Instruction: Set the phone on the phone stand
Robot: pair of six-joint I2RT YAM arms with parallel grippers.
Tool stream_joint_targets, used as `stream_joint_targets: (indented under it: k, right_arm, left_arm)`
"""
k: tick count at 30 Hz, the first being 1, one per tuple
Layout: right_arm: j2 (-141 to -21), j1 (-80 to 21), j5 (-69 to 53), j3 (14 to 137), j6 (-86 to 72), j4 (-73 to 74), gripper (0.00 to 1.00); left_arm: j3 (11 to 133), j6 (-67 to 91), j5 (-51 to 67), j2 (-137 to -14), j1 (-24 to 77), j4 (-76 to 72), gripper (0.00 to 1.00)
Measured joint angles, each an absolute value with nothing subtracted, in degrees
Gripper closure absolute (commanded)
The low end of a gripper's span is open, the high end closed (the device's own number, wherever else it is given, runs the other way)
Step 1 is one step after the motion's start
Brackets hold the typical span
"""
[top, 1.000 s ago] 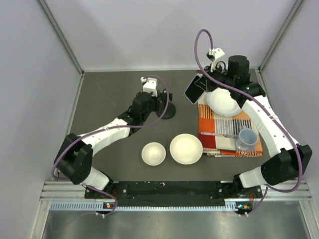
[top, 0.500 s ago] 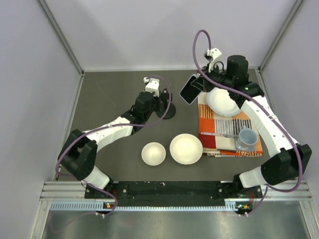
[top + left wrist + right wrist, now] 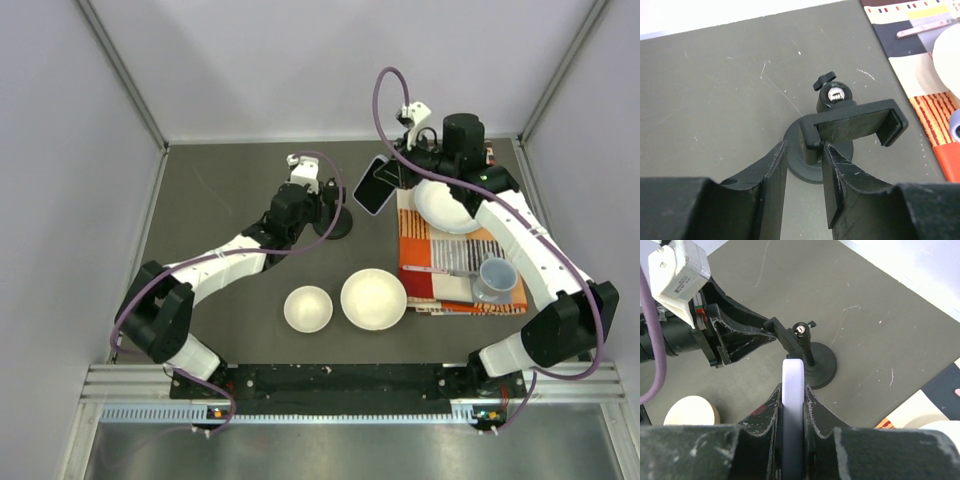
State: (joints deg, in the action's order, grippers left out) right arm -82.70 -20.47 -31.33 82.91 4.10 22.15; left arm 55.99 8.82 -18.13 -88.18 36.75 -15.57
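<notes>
The left pincer (image 3: 805, 150) is well above the desk (image 3: 715, 100). Its two fingers are half spread on either side of one end of the cradle of the phone stand (image 3: 852, 120). One finger looks to touch the cradle, but beside the other I see a small gap, so I cannot tell whether it really squeezes. I judge it is there to steady the stand, which could tip when something is pushed into it. The rest of the cradle reaches out beyond these fingers, free to receive.

To the right of the stand, apart from it and off the desk, is the phone (image 3: 373, 185). The right pincer (image 3: 792, 399) pinches it by its two flat faces at one end, so the other end sticks out toward the stand. This grip seems chosen so that the free end can enter the cradle first. Under this pincer's arm lie a striped cloth (image 3: 430, 255) and a white bowl (image 3: 450, 208).
</notes>
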Motion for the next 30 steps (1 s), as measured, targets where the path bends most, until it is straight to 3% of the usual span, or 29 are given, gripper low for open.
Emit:
stream_joint_targets:
  k: [5, 16, 18, 19, 23, 30]
  right_arm:
    - [-82.9, -20.7, -31.3, 82.9, 4.6, 22.3, 1.00]
    - [-83.0, -20.9, -31.4, 82.9, 5.0, 22.3, 1.00]
    - [-83.1, -20.9, -31.4, 82.9, 5.1, 22.3, 1.00]
    - [-83.2, -20.9, -31.6, 82.9, 5.2, 22.3, 1.00]
    - [-84.1, -21.3, -33.2, 83.0, 6.3, 22.4, 1.00]
    - [-85.3, -25.6, -37.0, 83.2, 14.5, 24.5, 1.00]
  left_arm:
    - [56.0, 8.8, -18.1, -87.1, 36.8, -16.4, 0.71]
    - [56.0, 8.8, -18.1, -87.1, 36.8, -16.5, 0.70]
    - [56.0, 8.8, -18.1, -87.1, 36.8, -16.4, 0.77]
    - [56.0, 8.8, -18.0, -87.1, 36.8, -16.5, 0.87]
    - [56.1, 7.7, -17.9, -87.2, 36.8, -16.4, 1.00]
    - [56.1, 4.2, -13.7, -86.8, 36.2, -16.3, 1.00]
